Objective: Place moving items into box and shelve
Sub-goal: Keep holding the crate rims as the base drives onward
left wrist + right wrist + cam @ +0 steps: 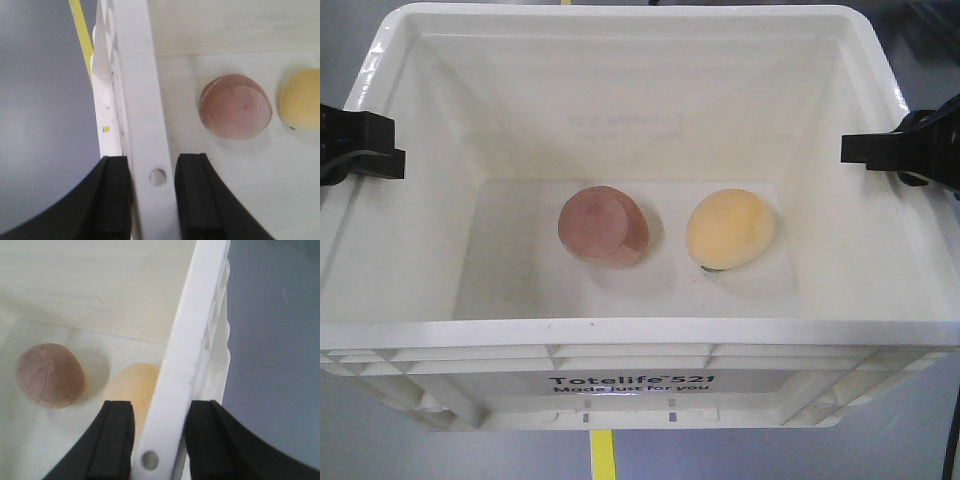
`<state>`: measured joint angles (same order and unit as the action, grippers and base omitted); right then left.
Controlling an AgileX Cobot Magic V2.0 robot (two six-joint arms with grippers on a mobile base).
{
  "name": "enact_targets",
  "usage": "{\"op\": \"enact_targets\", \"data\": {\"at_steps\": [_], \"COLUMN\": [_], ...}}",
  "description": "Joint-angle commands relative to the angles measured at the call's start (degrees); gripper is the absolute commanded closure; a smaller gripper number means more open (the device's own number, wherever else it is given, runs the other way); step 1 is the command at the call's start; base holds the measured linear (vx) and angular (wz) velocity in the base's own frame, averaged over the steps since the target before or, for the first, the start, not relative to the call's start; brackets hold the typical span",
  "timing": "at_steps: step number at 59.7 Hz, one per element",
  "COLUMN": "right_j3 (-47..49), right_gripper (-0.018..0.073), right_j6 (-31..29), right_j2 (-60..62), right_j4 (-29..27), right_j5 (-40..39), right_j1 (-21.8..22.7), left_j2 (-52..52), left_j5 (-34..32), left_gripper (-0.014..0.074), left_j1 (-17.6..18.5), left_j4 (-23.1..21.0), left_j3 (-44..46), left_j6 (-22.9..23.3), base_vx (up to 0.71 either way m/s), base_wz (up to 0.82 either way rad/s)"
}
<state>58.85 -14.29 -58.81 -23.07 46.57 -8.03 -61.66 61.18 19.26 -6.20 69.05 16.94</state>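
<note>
The box (620, 335) is a white ribbed crate printed "Totelife 521", filling the front view. Inside on its floor lie the moving items: a reddish-brown lump (603, 226) on the left and a yellow-orange lump (730, 228) on the right, a little apart. My left gripper (360, 148) clamps the left rim (142, 100), with one finger on either side of it (152, 165). My right gripper (885, 150) straddles the right rim (195, 340) in the same way (160, 410). Both wrist views show the reddish-brown lump (235, 106) (48, 375) and the yellow-orange lump (301, 99) (132, 387).
Grey floor (275, 340) shows outside the crate on both sides. A yellow floor line (603, 455) runs under the crate's front, and the yellow line (80, 25) also appears beside the left rim.
</note>
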Motion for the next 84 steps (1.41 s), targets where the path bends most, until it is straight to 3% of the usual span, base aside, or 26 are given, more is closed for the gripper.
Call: {"op": "enact_targets", "data": {"at_steps": [1,84], "right_j3": [2.5,2.5], "right_gripper": [0.0565,0.0565], "right_j6": [-1.6,-1.6], "right_j2": [1.7,1.7], "right_j4": [-2.4,-2.4], "right_j5": [-6.5,-6.4], "right_j1": [0.0,0.0], "left_j2": [1.7,1.7], "left_j5": [-7.1,-7.1], "left_gripper": [0.0600,0.0600], "left_j1": [0.2,0.2], "left_j4": [-0.7,-0.7], "left_j3": [2.7,2.7], "left_j6": [-0.5,-0.5], "base_vx": [-0.04,0.09], "base_wz": [0.17,0.15]}}
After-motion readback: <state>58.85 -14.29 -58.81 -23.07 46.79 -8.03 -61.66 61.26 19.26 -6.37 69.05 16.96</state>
